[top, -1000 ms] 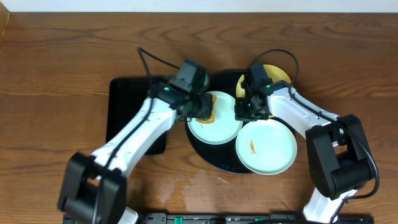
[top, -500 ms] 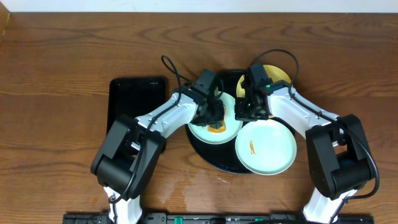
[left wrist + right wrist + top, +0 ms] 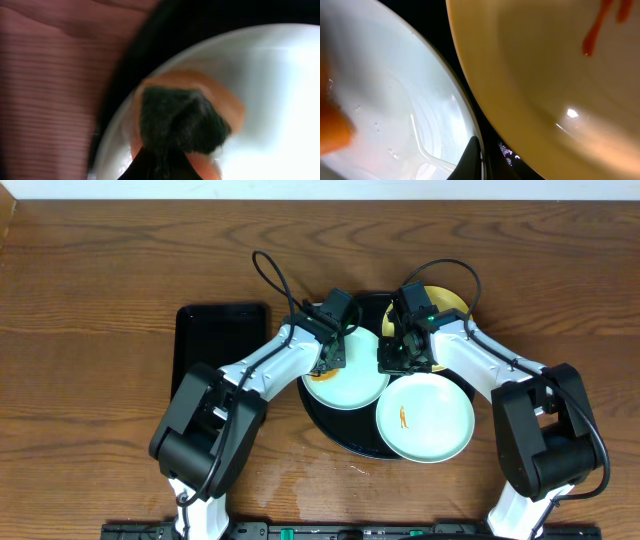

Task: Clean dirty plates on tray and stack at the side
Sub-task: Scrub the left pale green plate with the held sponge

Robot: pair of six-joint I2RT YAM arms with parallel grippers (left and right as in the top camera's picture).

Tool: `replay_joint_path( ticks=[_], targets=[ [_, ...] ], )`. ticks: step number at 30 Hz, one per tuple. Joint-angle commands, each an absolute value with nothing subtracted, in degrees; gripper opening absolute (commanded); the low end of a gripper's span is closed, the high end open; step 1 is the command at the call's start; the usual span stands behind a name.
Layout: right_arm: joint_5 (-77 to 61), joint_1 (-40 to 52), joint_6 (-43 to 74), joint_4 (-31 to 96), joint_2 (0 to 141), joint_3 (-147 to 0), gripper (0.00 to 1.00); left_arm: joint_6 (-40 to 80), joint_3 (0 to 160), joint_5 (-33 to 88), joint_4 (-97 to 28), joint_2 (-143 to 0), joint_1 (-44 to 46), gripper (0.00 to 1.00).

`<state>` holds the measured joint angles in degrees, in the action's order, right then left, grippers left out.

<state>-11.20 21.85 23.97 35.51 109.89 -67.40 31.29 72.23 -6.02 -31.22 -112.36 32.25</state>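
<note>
Plates all on round black tray: yellow plate at back, smeared mint plate front right, left mint plate beside it. Left claw closed on orange sponge, pressed onto left mint plate. Right claw fully closed at same plate's rim; hold unclear.

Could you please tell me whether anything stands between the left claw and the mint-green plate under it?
Only the orange sponge that the left claw itself grips, pressed onto the left mint-green plate. Nothing else visible is in the way.
</note>
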Motion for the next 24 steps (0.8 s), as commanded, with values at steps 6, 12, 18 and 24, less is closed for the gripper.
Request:
replay_joint_path(
  ticks=[6, 12, 18, 24],
  targets=[
    [-8.01, 22.17, 25.23, 36.88, 110.85, -66.92, 0.01, 27.44, 74.08, -28.38, -33.43, -114.54, 35.07, 0.07],
    [-8.03, 22.17, 25.91, 37.04, 110.85, -66.92, 0.01, 27.49, 78.72, -29.23, -37.80, -114.54, 35.44, 0.08],
    [-8.01, 22.17, 25.89, 37.08, 110.85, -66.92, 0.01, 28.18, 84.55, -28.27, -45.23, -111.74, 33.28, 0.07],
    [-8.01, 22.15, 23.55, 37.06, 110.85, -66.92, 0.01, 28.12, 84.73, -15.14, -50.92, -104.12, 25.76, 0.07]
  ],
)
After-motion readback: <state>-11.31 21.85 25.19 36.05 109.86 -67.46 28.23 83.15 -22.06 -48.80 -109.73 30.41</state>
